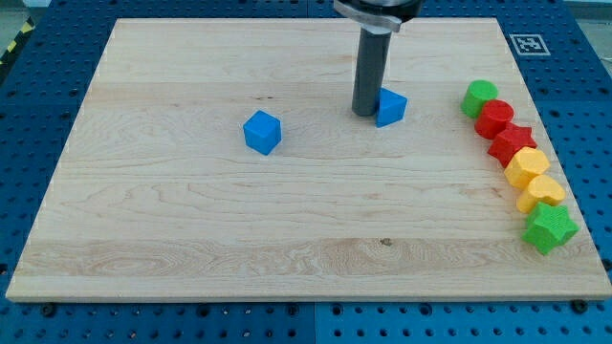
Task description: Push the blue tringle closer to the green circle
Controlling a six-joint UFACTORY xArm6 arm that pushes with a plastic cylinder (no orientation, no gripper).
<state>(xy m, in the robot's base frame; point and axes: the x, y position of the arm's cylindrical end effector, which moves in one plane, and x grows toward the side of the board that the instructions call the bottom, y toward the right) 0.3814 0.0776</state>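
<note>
On the tabletop (191, 239) my tip (365, 114) touches the view's left side of the blue triangle (390, 108), which has no claw holding it, so we should push straight rightward toward the green circle (479, 97).

- Blue triangle (390, 108): blue.
- Blue cube (262, 132): blue.
- Green circle (479, 97): green.
- Red circle (494, 118), red star (513, 142): red.
- Two yellow blocks (527, 167) (543, 191): yellow.
- Green star (549, 227): green.
- Rod (370, 72): dark grey.
- Board (191, 220): pale wood grain.
</note>
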